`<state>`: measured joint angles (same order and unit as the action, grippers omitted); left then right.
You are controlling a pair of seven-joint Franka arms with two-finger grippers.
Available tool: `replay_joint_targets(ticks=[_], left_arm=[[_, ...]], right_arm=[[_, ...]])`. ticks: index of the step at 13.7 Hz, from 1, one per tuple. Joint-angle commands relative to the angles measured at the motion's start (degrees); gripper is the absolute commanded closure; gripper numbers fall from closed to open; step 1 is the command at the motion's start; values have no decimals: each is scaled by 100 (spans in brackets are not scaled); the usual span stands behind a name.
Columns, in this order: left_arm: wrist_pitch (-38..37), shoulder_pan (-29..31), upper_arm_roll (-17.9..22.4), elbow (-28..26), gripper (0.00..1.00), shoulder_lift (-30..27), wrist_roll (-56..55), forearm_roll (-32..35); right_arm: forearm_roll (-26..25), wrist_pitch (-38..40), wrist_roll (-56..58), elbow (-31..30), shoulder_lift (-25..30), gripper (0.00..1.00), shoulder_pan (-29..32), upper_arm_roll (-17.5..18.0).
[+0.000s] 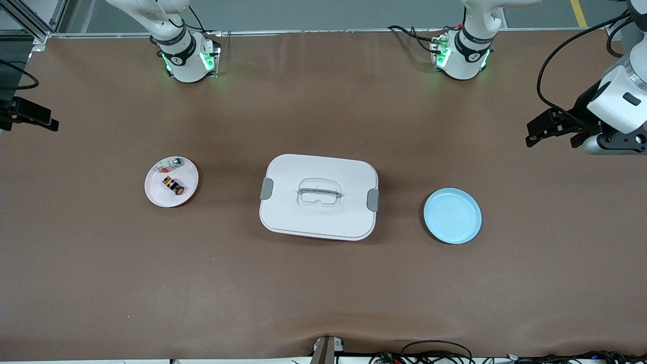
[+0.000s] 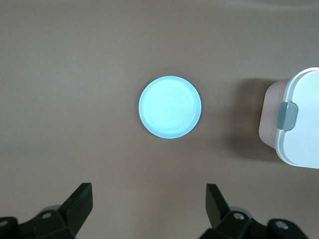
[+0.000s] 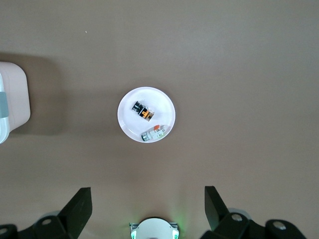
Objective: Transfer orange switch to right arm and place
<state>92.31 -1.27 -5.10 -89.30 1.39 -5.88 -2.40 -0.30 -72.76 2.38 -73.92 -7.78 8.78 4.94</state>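
The orange switch [image 1: 173, 185] lies in the white plate [image 1: 154, 194] (beside a flat white part [image 1: 169, 164]) toward the right arm's end of the table, while the left gripper [image 2: 148, 199] and right gripper [image 3: 147, 199] hang empty, fingers apart.

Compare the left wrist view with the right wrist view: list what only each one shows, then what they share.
Only the left wrist view shows the light blue plate, bare, with the open left gripper over the table near it.

Only the right wrist view shows the white plate holding the orange switch and a small white part with red and green bits, plus the open right gripper and a robot base.

Both show the brown table and a corner of the white lidded box.
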Motion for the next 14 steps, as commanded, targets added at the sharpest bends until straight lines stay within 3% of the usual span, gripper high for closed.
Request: replay_joint_targets(ticks=[1,6,10,14], left_arm=[[-90,47,-61,79,0,1,8,29],[-90,56,-61,79,0,1,-1,29],[-90,65,-61,79,0,10,17,29],[-90,65,-61,70,0,1,-1,29]], right_arm=[[118,130,-80,27,22,0,44,25],[118,8,-62,-209,231,0,-236,-28],[118,-326,-62,-702,557,0,-701,-598],[118,-335,-62,-729,567,0,-729,-661]])
